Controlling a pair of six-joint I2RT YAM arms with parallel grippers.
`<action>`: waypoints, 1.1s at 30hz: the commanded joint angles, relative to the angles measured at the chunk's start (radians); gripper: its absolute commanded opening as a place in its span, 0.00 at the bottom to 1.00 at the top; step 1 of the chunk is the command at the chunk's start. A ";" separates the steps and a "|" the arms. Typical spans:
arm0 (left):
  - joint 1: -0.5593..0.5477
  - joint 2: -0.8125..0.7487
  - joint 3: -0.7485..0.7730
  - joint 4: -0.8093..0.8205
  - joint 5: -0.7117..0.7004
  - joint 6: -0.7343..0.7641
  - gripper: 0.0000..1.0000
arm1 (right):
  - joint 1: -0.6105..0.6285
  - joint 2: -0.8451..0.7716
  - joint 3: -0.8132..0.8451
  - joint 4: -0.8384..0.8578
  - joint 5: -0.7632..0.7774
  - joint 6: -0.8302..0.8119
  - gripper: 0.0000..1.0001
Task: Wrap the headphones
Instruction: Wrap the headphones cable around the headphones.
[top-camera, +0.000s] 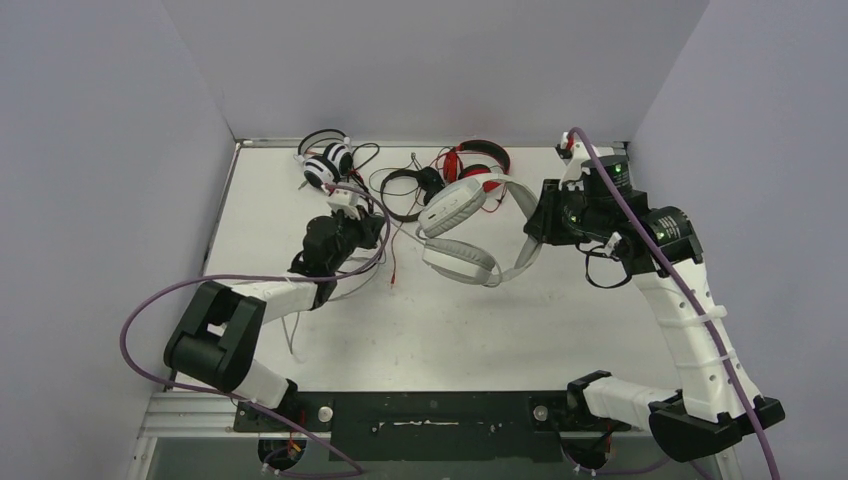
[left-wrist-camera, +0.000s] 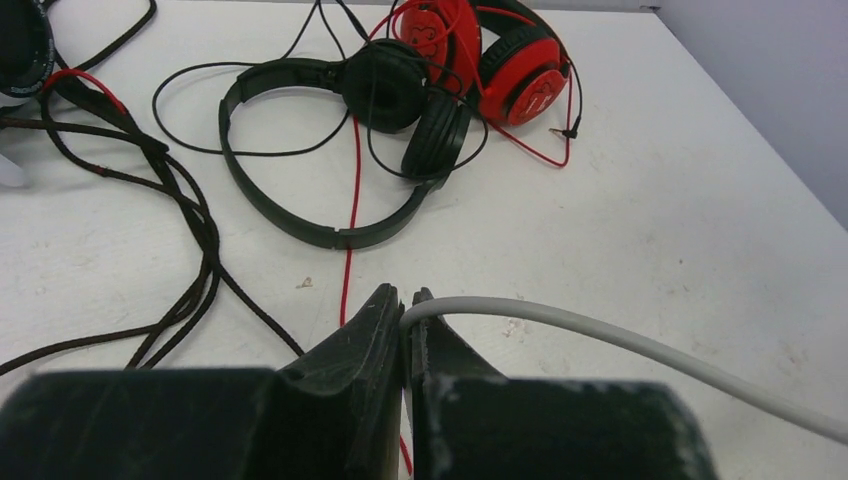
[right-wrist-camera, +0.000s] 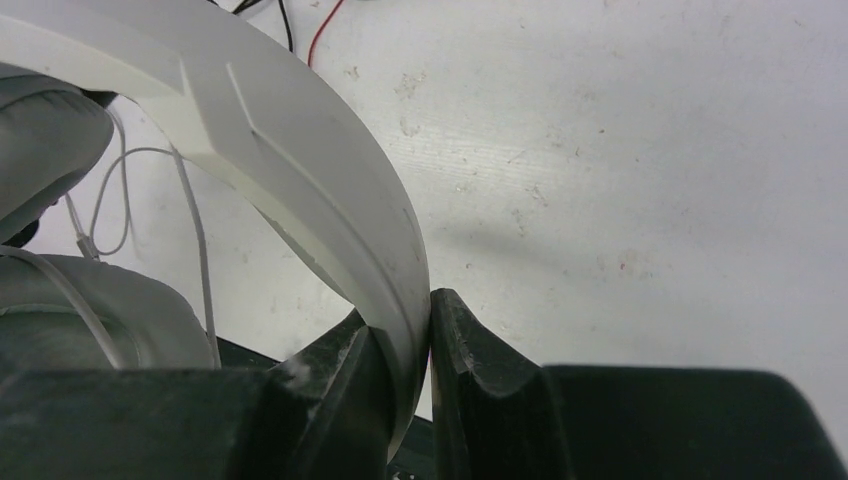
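Now, the winding step

Left tool pinches shut on the grey cable. Right tool clamps the headband of the light grey headphones, held over the middle of the table, nearer its far edge. Next, likely: carry the cable around the band, keeping it taut.

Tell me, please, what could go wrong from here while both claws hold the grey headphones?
1. The left claw pinches the thin grey cable only at its tips; a pull could slip it out.
2. The red cable runs under that claw and might get snagged into the wrap.
3. The right claw grips only the headband, so the ear cups could swing or twist.
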 joint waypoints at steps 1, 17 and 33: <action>0.004 0.026 0.071 -0.030 0.037 -0.078 0.00 | 0.000 -0.042 -0.035 0.131 -0.062 0.009 0.00; 0.052 0.152 0.498 -0.423 0.330 -0.107 0.00 | 0.349 -0.019 -0.437 0.315 -0.009 -0.053 0.00; -0.047 0.051 0.711 -0.959 0.325 0.088 0.00 | 0.445 0.183 -0.431 0.207 0.622 0.037 0.00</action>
